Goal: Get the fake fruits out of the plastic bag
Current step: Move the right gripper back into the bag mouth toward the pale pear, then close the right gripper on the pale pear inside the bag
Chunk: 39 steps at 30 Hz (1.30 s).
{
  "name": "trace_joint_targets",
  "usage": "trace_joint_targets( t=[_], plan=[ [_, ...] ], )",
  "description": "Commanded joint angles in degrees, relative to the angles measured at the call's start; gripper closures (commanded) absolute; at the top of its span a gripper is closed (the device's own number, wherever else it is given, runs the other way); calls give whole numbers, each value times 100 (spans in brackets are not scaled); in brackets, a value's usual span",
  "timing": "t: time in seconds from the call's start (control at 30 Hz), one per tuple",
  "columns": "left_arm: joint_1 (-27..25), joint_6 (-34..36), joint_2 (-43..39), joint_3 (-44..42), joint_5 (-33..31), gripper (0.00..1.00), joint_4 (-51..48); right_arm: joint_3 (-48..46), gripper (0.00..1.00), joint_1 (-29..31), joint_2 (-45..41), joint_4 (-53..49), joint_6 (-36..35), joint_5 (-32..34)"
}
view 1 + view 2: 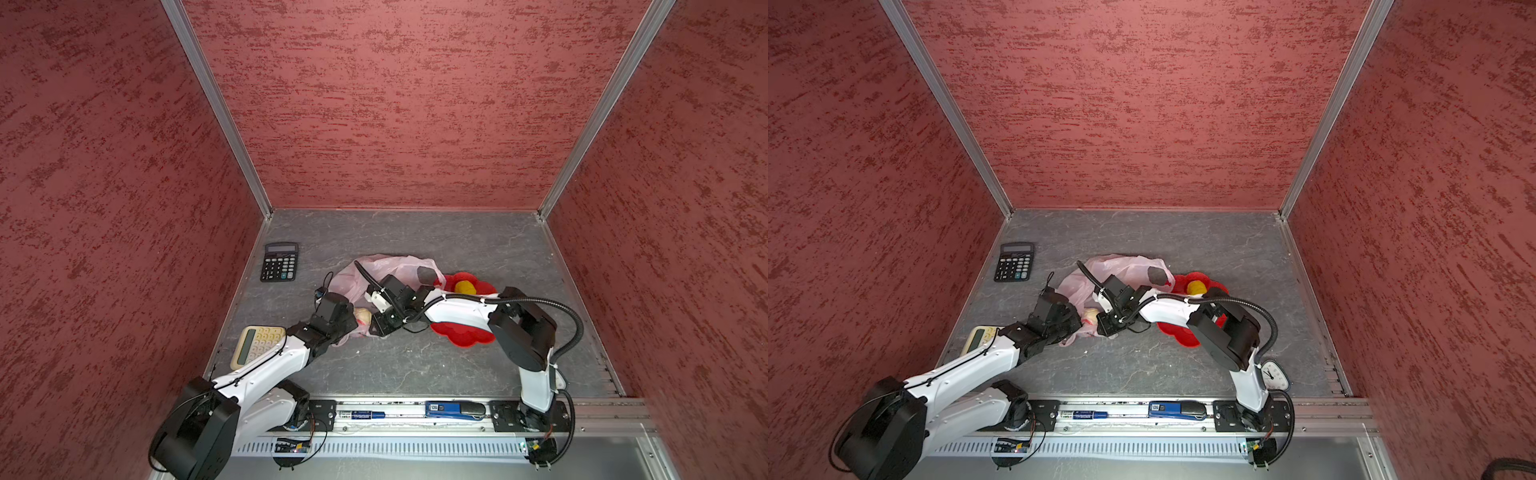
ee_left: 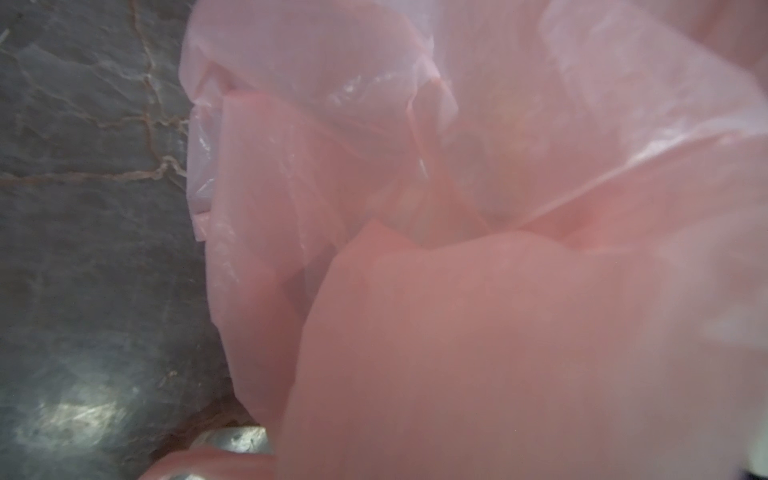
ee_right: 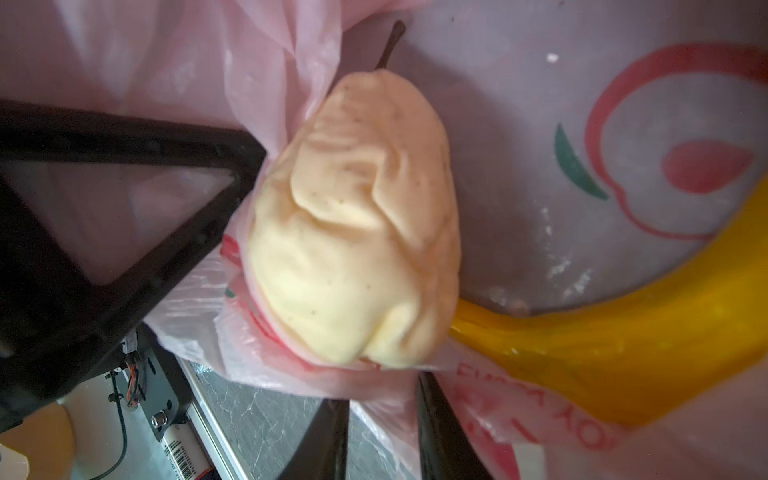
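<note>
The near edge of the plastic bag (image 1: pixel 386 266) is pinched by the fully closed left tool (image 1: pixel 352 328). A cream pear (image 3: pixel 357 232) is seen in its mouth, just beyond the narrowly parted right tool (image 3: pixel 382 415). Bare bench (image 1: pixel 415 365) is left on its near side.

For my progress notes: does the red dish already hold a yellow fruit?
Yes, in a top view a yellow fruit lies in the red dish.

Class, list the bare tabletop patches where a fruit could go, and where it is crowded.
Free: the strip between plastic bag and back wall; the stretch between bag and front rail; right of the red dish. Crowded: around bag and dish.
</note>
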Motion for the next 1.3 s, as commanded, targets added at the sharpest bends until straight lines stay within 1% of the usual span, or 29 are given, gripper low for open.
trace_joint_targets(
  t=[0.0, 0.07, 0.13, 0.33, 0.5, 0.6, 0.7, 0.97, 1.27],
  plan=[
    [-53, -87, -61, -79, -91, 97, -158, 57, 71, 30, 72, 47, -4, -43],
    [-61, -101, -39, -103, -119, 97, -182, 79, 71, 31, 5, 51, 13, 32],
    [-71, -100, 1, -140, -173, 97, -179, 114, 68, 30, -110, -1, 6, 143],
    [-85, -225, 107, -307, -328, 99, -61, 283, 52, 30, -504, -269, -65, 423],
    [-124, -327, 172, -362, -383, 99, 41, 413, 43, 21, -603, -339, 37, 773],
    [-133, -341, 143, -362, -377, 99, 66, 530, 39, 19, -460, -293, 146, 867],
    [-138, -346, 81, -354, -382, 99, 63, 580, 36, 21, -321, -116, 268, 921],
    [-139, -343, 84, -371, -316, 100, 148, 782, 31, 21, 59, 128, 233, 940],
    [-148, -363, 66, -389, -276, 100, 204, 983, 31, 21, 434, 249, 372, 784]
  ],
)
